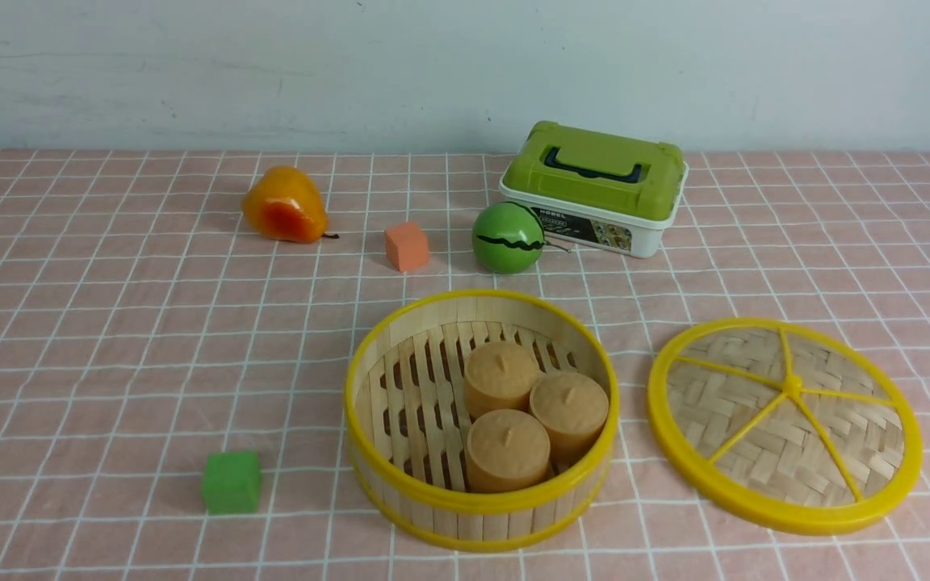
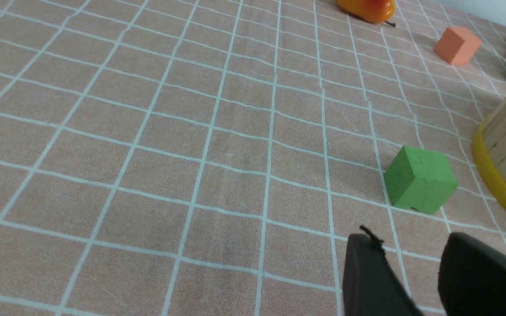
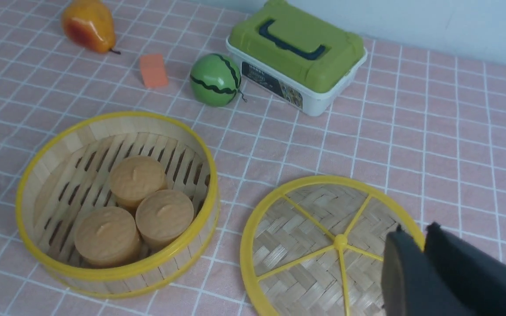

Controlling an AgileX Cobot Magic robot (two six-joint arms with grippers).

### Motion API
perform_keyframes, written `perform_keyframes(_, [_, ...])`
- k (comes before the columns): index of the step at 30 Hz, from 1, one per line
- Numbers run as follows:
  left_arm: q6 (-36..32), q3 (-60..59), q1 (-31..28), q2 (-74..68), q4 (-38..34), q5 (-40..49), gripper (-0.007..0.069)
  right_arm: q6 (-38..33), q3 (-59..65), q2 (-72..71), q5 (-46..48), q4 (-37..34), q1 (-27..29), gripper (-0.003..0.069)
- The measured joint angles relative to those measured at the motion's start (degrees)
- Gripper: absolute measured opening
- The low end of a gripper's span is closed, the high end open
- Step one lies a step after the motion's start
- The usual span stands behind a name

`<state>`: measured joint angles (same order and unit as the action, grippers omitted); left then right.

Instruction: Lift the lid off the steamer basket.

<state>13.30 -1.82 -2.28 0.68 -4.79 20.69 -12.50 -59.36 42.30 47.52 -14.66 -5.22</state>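
Note:
The steamer basket [image 1: 477, 516] stands open at the front middle of the table, with three tan buns [image 1: 507, 449] inside. The lid [image 1: 723, 403] lies flat on the cloth to the right of the basket, apart from it. Neither gripper shows in the front view. In the right wrist view my right gripper [image 3: 414, 230] hangs over the lid's [image 3: 305, 254] rim, jaws together and empty; the basket [image 3: 117, 274] is beside it. My left gripper [image 2: 411, 240] is open and empty over bare cloth, near the basket's wall [image 2: 503, 153].
A green cube [image 1: 231, 482] sits left of the basket and close to my left gripper [image 2: 420, 180]. Behind the basket are an orange cube [image 1: 406, 246], a toy watermelon [image 1: 507, 236], a pear [image 1: 283, 206] and a white box with a green top [image 1: 594, 186].

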Motion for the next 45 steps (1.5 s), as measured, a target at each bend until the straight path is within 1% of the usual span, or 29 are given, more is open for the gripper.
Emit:
perform_keyframes(2, [0.0,0.0,0.0,0.0,0.0,0.0,0.0239,0.0,3.21,-4.79,-1.89,-0.06,0.0,-0.0019])
perform_keyframes(7, [0.0,0.0,0.0,0.0,0.0,0.0,0.0239,0.0,6.03,-11.4,-2.83,-0.13,0.0,-0.0026])
perform_keyframes(20, [0.0,0.0,0.0,0.0,0.0,0.0,0.0239,0.49,6.08,-13.25,1.47,-2.14,0.0,-0.0026])
perform_keyframes(28, [0.0,0.0,0.0,0.0,0.0,0.0,0.0239,0.49,6.97,-13.25,0.61,-1.76,0.0,-0.0021])
perform_keyframes(33, [0.0,0.0,0.0,0.0,0.0,0.0,0.0239,0.68,15.59,-15.2,-8.52,0.72,0.0,-0.0021])
perform_keyframes(35, [0.0,0.0,0.0,0.0,0.0,0.0,0.0239,2.04,25.08,-18.57,-16.81,3.66,0.0,-0.0021])
perform_keyframes(36, [0.0,0.0,0.0,0.0,0.0,0.0,0.0239,2.35,26.52,-19.55,-18.0,4.22,0.0,-0.0021])
perform_keyframes(37, [0.0,0.0,0.0,0.0,0.0,0.0,0.0239,3.42,32.32,-22.16,-22.44,6.45,0.0,-0.0021])
perform_keyframes(38, [0.0,0.0,0.0,0.0,0.0,0.0,0.0239,3.79,33.02,-22.56,-23.72,6.79,0.06,-0.0021])
perform_keyframes(41, [0.0,0.0,0.0,0.0,0.0,0.0,0.0239,8.85,44.94,-30.93,-32.87,12.34,1.87,-0.0021])
perform_keyframes(42, [0.0,0.0,0.0,0.0,0.0,0.0,0.0239,9.14,44.94,-30.93,-33.16,12.51,2.04,-0.0021])
perform_keyframes(43, [0.0,0.0,0.0,0.0,0.0,0.0,0.0239,11.5,49.25,-34.48,-35.06,13.37,3.78,-0.0021])
perform_keyframes(45, [0.0,0.0,0.0,0.0,0.0,0.0,0.0239,12.5,51.36,-36.13,-35.54,13.49,4.9,-0.0021])
